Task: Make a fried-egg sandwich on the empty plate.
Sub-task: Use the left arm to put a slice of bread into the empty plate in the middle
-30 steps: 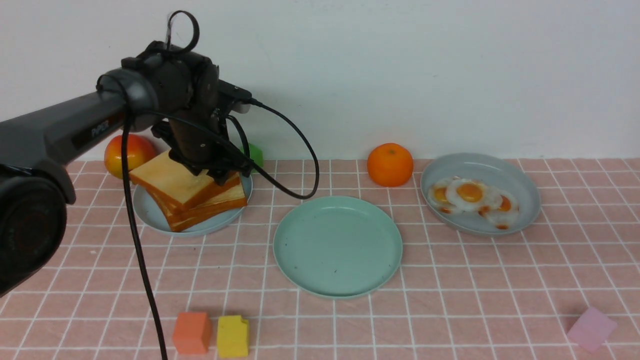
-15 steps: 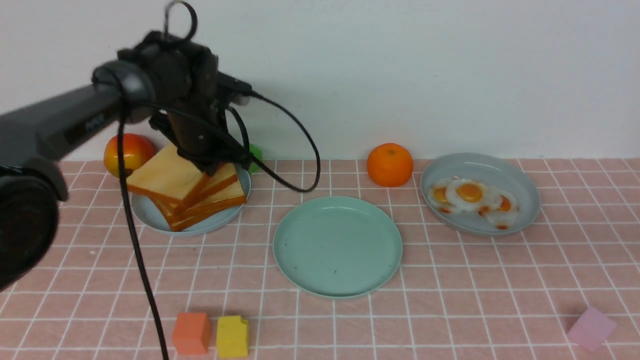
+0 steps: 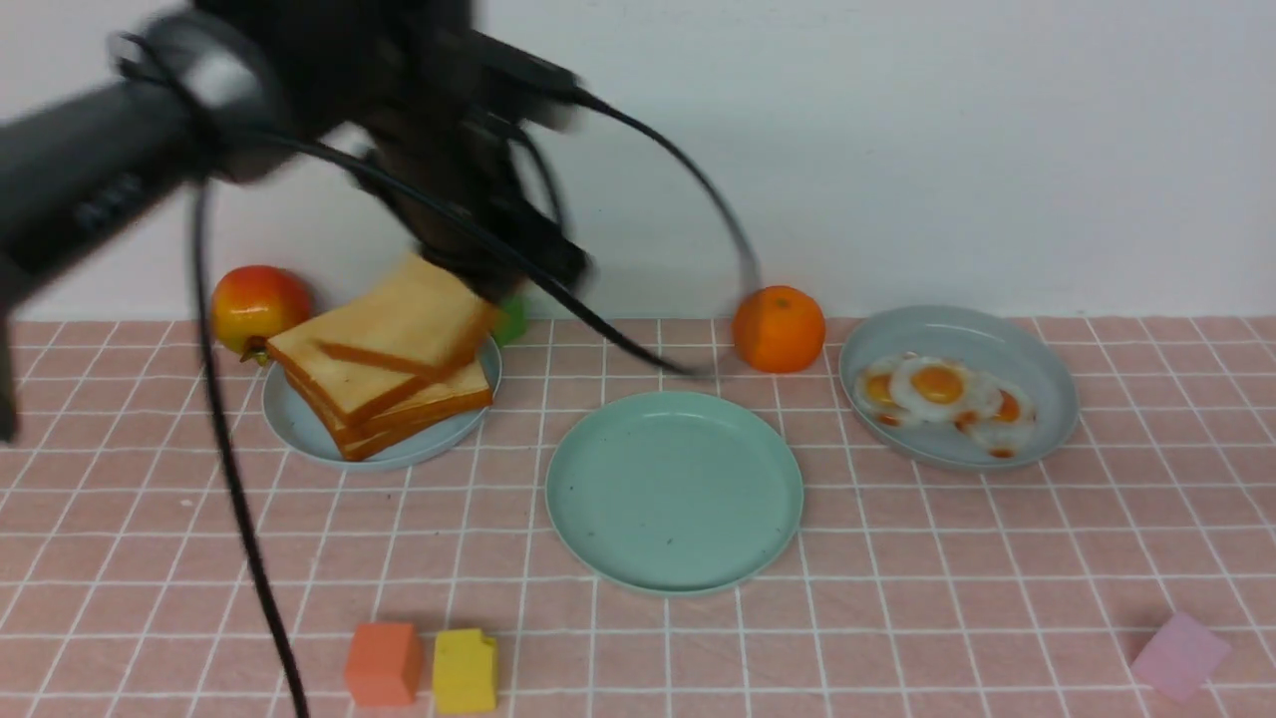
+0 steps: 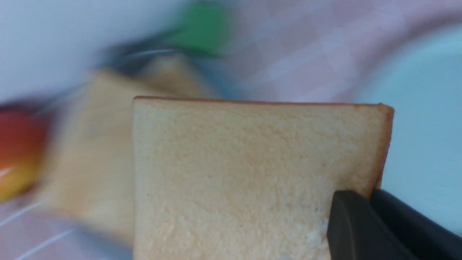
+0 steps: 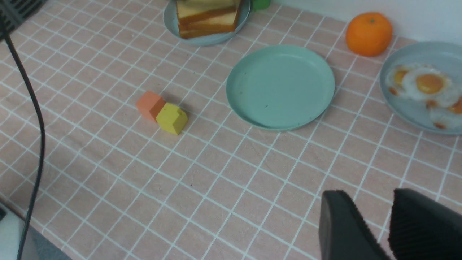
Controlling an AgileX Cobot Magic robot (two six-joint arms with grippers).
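My left gripper is shut on one corner of a golden toast slice and holds it tilted above the toast stack on the left grey-blue plate. In the left wrist view the slice fills the lower middle of the frame, pinched at the gripper. The mint-green empty plate sits mid-table, bare. Fried eggs lie on the right grey-blue plate. No assembled fried-egg sandwich is in view. My right gripper hovers over the tablecloth, jaws slightly apart, empty; the front view does not show it.
An orange stands behind the mint plate, an apple and a green block behind the toast. Orange and yellow blocks sit at the front left, a pink block at the front right. The left arm's cable hangs down.
My left gripper has risen and swung right with the top toast slice, lifting it off the stack. The right side of the table is unchanged.
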